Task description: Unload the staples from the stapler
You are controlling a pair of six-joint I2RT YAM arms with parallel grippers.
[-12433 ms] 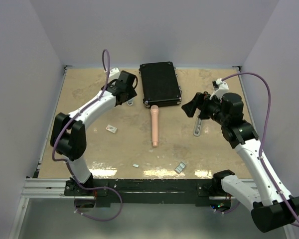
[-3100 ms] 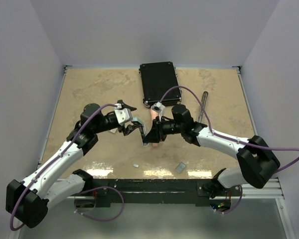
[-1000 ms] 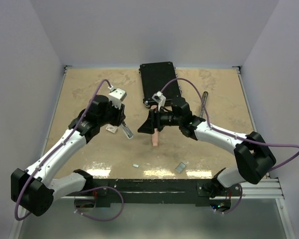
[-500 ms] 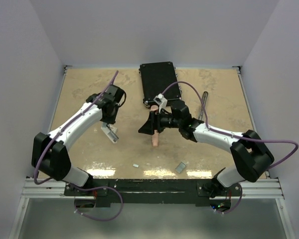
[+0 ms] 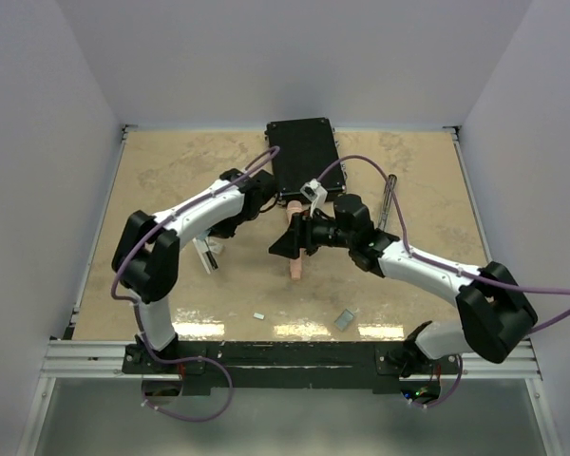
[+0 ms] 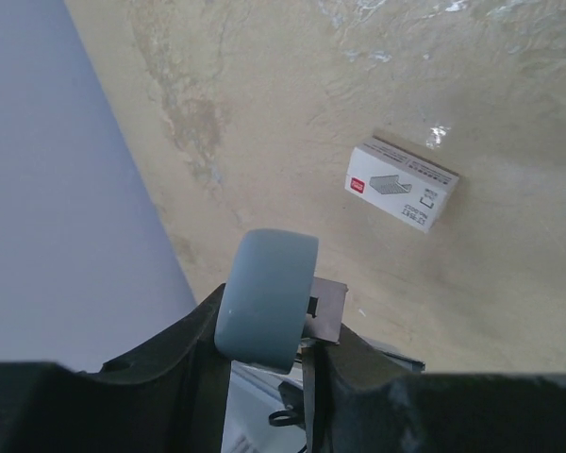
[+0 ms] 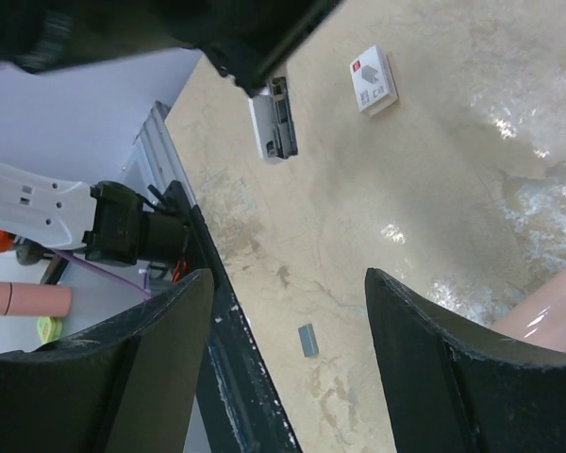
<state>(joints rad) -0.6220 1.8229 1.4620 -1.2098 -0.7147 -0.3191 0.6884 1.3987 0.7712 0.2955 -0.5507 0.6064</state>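
**Q:** What sits at bottom centre?

**A:** The left gripper (image 6: 264, 347). Its black fingers (image 6: 174, 368) stand on either side of a stapler (image 6: 267, 300), a rounded grey-blue bar pointing up the frame, and close against it. A bare metal part shows just behind its right edge.

**Q:** And beyond it?

**A:** A mottled beige table (image 6: 264, 94). A small white box (image 6: 403, 184) with a red mark lies flat on it, well apart from the stapler. A pale lilac wall (image 6: 57, 189) fills the left.
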